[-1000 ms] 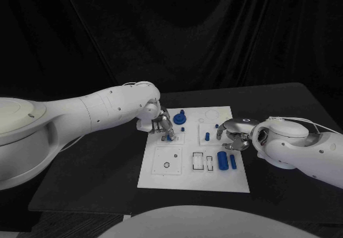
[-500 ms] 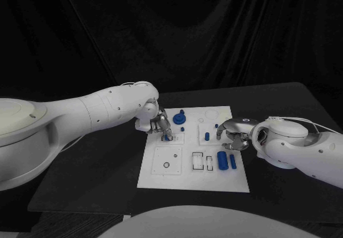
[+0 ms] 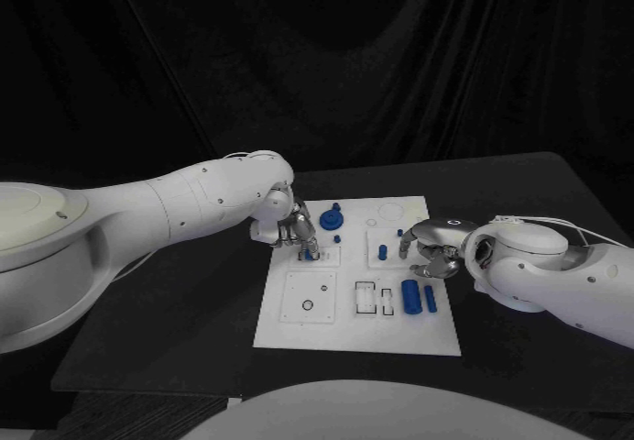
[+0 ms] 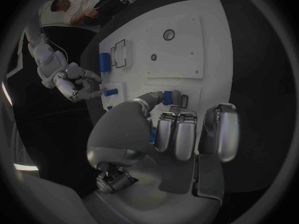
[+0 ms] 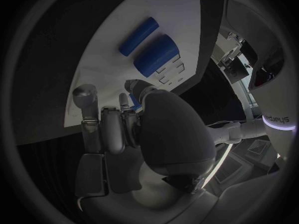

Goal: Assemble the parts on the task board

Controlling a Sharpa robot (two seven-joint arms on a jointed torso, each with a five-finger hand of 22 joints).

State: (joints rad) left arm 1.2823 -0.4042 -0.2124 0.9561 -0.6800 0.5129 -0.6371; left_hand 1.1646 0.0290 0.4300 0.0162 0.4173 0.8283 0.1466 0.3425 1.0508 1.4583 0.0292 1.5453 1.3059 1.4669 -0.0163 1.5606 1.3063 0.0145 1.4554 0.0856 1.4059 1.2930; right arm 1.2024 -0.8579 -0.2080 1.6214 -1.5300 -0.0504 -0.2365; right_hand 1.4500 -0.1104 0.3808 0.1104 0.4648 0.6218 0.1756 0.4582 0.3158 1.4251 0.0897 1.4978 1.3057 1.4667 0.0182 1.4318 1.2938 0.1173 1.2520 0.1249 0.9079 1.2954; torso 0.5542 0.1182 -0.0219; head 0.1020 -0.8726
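The assembly looks partly done, as a judgement from how the pieces lie. On the white rectangular task board (image 3: 346,316), which sits in the middle of the black bench (image 3: 172,302), a blue round gear-like part (image 3: 331,220) stands near the far edge, and two small blue pegs (image 3: 383,250) appear upright toward the board's middle. Two blue cylinders, one thick (image 3: 412,297) and one thin (image 3: 430,298), lie loose on their sides near the right edge, and the black-outlined rectangular recesses (image 3: 374,298) just beside them look unfilled; so do the two small round holes (image 3: 311,305) in the square plate at the near left. That leaves several seatings to make. The left hand (image 3: 293,229) hovers over the board's far left corner; in the left wrist view its fingers (image 4: 176,134) curl down side by side, and a small blue part (image 4: 167,97) sits at the thumb tip, seemingly pinched against a square pocket, though the contact is too small to be sure. The right hand (image 3: 433,254) hangs above the right edge near the loose cylinders, fingers (image 5: 112,129) curled in; the glimpse of blue between them is a part on the board behind, and the hand is empty. Whether the pegs are fully seated is also unclear.
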